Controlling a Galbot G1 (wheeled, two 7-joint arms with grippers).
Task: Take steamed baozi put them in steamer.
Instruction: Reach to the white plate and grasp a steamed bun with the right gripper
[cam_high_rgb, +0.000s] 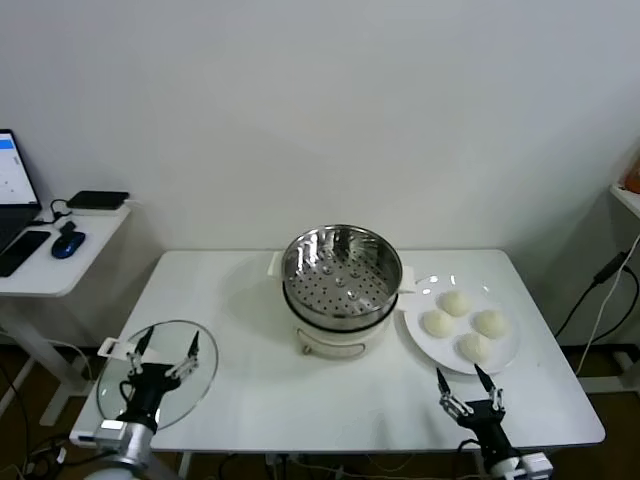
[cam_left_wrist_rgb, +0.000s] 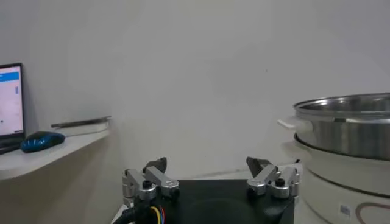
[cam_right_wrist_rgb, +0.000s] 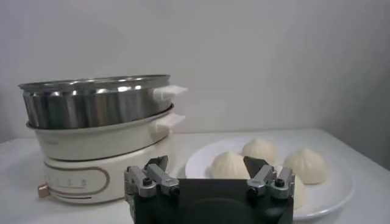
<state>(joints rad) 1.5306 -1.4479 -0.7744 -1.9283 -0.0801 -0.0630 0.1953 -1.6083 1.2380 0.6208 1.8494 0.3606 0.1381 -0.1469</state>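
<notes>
Several cream-white baozi (cam_high_rgb: 464, 323) lie on a white plate (cam_high_rgb: 430, 347) at the table's right; they also show in the right wrist view (cam_right_wrist_rgb: 228, 164). The steamer (cam_high_rgb: 340, 270), a shiny perforated steel basket on a cream pot base, stands mid-table and is empty; it also shows in the right wrist view (cam_right_wrist_rgb: 97, 109) and the left wrist view (cam_left_wrist_rgb: 347, 131). My right gripper (cam_high_rgb: 469, 392) (cam_right_wrist_rgb: 206, 166) is open and empty, near the front edge just in front of the plate. My left gripper (cam_high_rgb: 167, 350) (cam_left_wrist_rgb: 208, 165) is open and empty, over the glass lid.
A round glass lid (cam_high_rgb: 158, 375) lies flat at the table's front left. A side desk (cam_high_rgb: 60, 250) to the left holds a laptop, phone and mouse. Cables hang at the right past the table edge.
</notes>
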